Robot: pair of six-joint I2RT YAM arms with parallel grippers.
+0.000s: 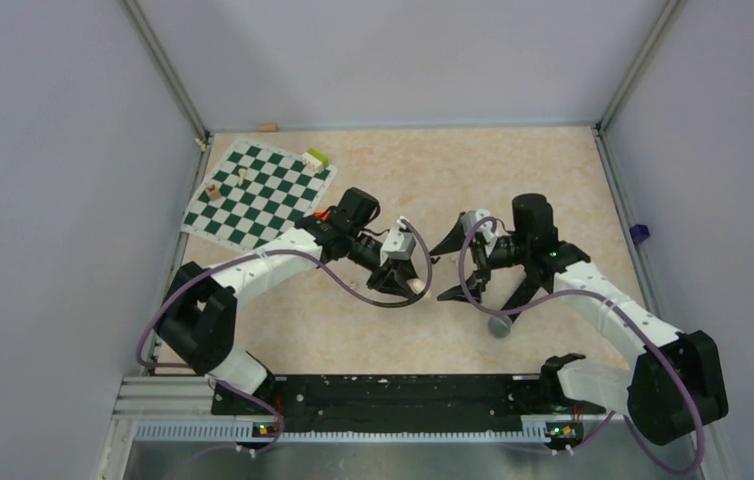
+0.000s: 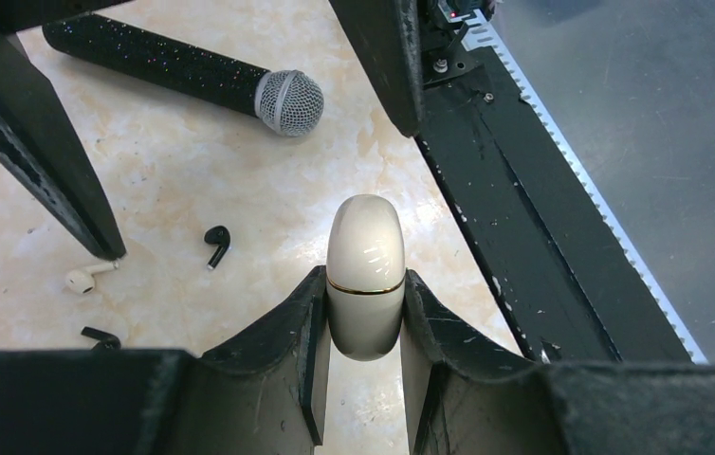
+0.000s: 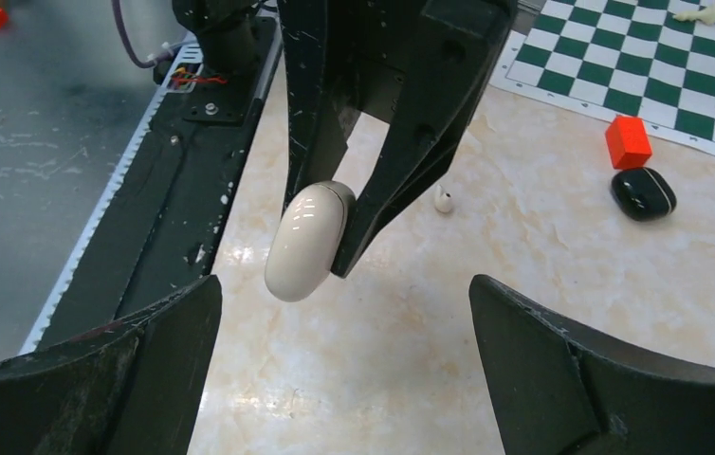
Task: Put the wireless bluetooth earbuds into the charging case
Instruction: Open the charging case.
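Note:
My left gripper [image 2: 363, 308] is shut on a cream-white pill-shaped object [image 2: 365, 275] with a gold seam and holds it above the table; it also shows in the right wrist view [image 3: 306, 242]. Two tiny black earbuds lie on the table, one [image 2: 216, 245] ahead of the left fingers and one [image 2: 100, 336] at the left edge. The black glossy charging case [image 3: 641, 193] lies closed by the orange-red block [image 3: 628, 141]. My right gripper [image 3: 346, 370] is open wide and empty, facing the left gripper [image 1: 408, 280] from close by.
A black microphone with a grey head [image 2: 192, 74] lies near the right arm. A small white earbud [image 2: 83, 278] lies on the table. A green chessboard [image 1: 258, 195] with small pieces sits at the far left. The black rail [image 1: 383, 395] runs along the near edge.

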